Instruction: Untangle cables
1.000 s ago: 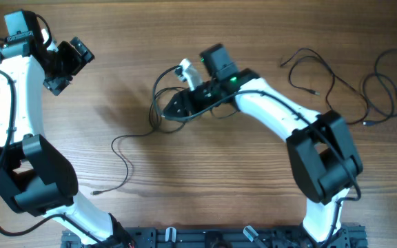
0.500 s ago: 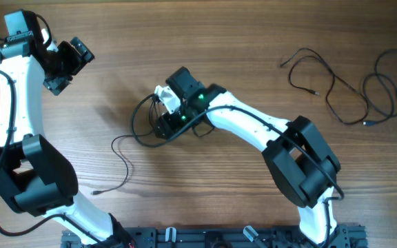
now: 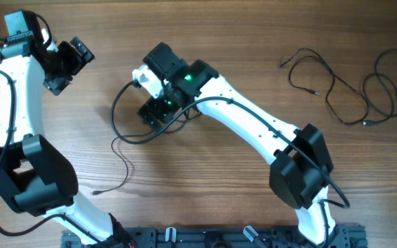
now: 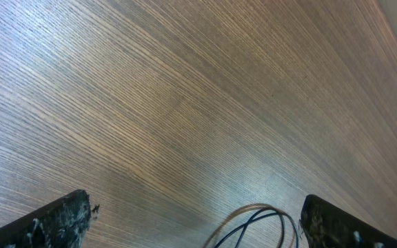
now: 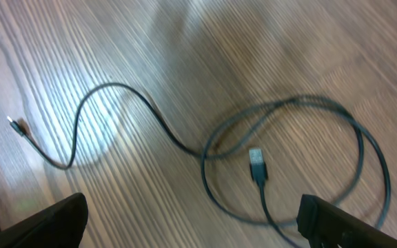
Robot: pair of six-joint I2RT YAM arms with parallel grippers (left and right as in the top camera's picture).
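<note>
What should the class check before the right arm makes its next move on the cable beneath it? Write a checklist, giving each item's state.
1. Right gripper open and empty: ok.
2. Left gripper open and empty: ok.
3. Cable lies loose under the right gripper: ok.
4. Plug in plain sight: ok.
5. Cable free of knots: cannot tell; strands cross and the view is blurred.
6. Far cables apart from this one: ok.
</note>
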